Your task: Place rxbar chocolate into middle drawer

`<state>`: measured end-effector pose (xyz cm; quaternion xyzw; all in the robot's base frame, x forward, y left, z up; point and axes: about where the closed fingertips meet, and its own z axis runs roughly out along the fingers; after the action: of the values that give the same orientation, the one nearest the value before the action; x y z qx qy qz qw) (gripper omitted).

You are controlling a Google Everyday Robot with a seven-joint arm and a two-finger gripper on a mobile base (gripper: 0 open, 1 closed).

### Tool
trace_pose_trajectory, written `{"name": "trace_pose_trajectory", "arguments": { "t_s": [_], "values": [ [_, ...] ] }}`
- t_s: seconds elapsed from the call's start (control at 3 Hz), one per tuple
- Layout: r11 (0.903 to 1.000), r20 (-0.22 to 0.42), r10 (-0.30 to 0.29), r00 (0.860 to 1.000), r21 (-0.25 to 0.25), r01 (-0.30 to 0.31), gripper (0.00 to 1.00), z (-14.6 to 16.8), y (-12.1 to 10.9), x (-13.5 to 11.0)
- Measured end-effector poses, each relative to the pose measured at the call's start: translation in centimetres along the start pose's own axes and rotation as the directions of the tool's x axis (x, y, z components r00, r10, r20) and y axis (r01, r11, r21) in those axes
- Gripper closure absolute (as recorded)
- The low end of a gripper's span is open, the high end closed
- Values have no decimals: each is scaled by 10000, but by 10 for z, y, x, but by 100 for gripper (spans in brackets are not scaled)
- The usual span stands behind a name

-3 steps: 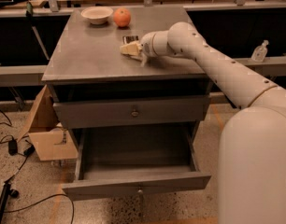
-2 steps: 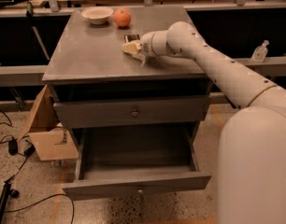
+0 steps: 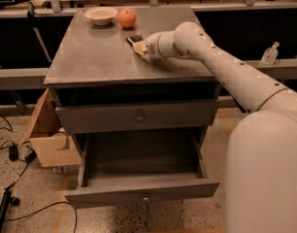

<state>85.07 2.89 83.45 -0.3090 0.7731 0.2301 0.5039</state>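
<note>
The rxbar chocolate [image 3: 134,39], a small flat black rectangle, lies on the smooth grey top of the cabinet [image 3: 90,57], toward the back and right of centre, with the pale-tipped gripper [image 3: 141,48] right against its near end; whether the gripper is released or clenched on it I cannot tell. The arm [image 3: 221,69] behind it is a rounded white tube with a row of small dots, reaching in from the bulky white base [image 3: 265,178] at the right. Behind the bar, near the back edge, sit a round orange [image 3: 127,18] and, just beside it to the left, a shallow white bowl [image 3: 101,15]. The front and left of the top are bare matte metal with square edges. Below, the upper drawer front [image 3: 105,118] is closed, with a small round knob [image 3: 140,116]. The middle drawer [image 3: 139,191] is pulled well out, a deep grey box with open room inside. A cardboard box [image 3: 49,142] leans by the cabinet's left side on the speckled floor [image 3: 37,198], where black cables [image 3: 22,215] trail.
</note>
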Motion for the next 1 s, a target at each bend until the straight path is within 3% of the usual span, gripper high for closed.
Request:
{"name": "trace_pose_trajectory", "arguments": {
  "t_s": [1.0],
  "values": [
    [10000,-1,-3,10000,2,3,100,0,0,0]
  ]
}}
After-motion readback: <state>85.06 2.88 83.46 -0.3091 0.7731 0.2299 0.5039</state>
